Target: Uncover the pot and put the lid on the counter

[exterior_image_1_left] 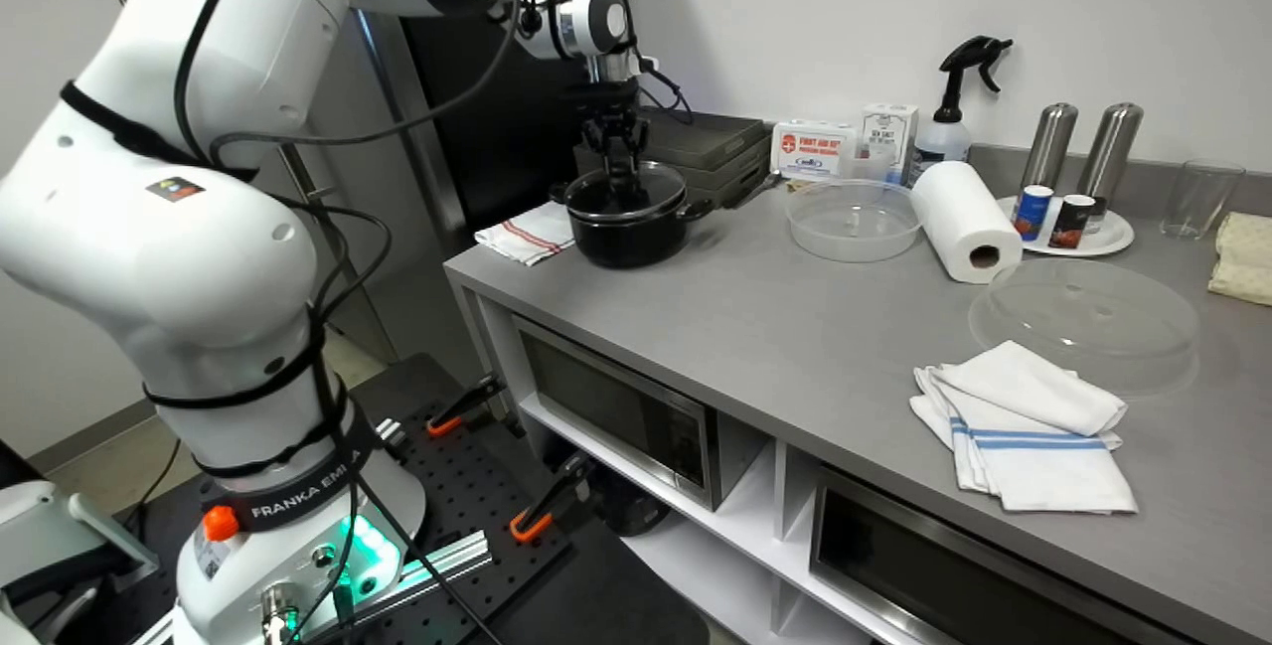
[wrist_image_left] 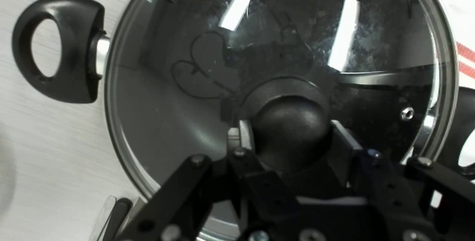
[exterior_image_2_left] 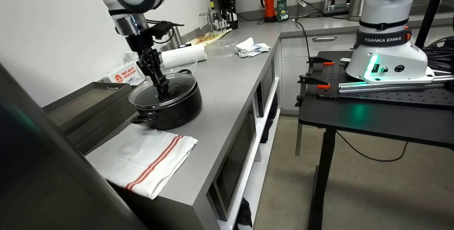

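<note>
The black pot (exterior_image_1_left: 628,245) stands on the grey counter (exterior_image_1_left: 775,327) near its end; it also shows in an exterior view (exterior_image_2_left: 182,112). The see-through lid (exterior_image_2_left: 182,83) covers the pot top, with a thin rim and a dark round knob (wrist_image_left: 293,116). Glass at the lid's edge shows pale strips beyond the pot wall; I cannot tell if the lid rests fully or is slightly raised. My gripper (wrist_image_left: 291,133) points down, one finger pad against each side of the knob. It shows over the lid in both exterior views (exterior_image_1_left: 624,190) (exterior_image_2_left: 162,91).
A red-striped towel (exterior_image_2_left: 149,159) lies beside the pot at the counter's end. A stack of dark trays stands behind it. Further along are a clear round dish (exterior_image_1_left: 853,233), a paper-towel roll (exterior_image_1_left: 959,218), another clear dish (exterior_image_1_left: 1088,317) and a blue-striped towel (exterior_image_1_left: 1033,436).
</note>
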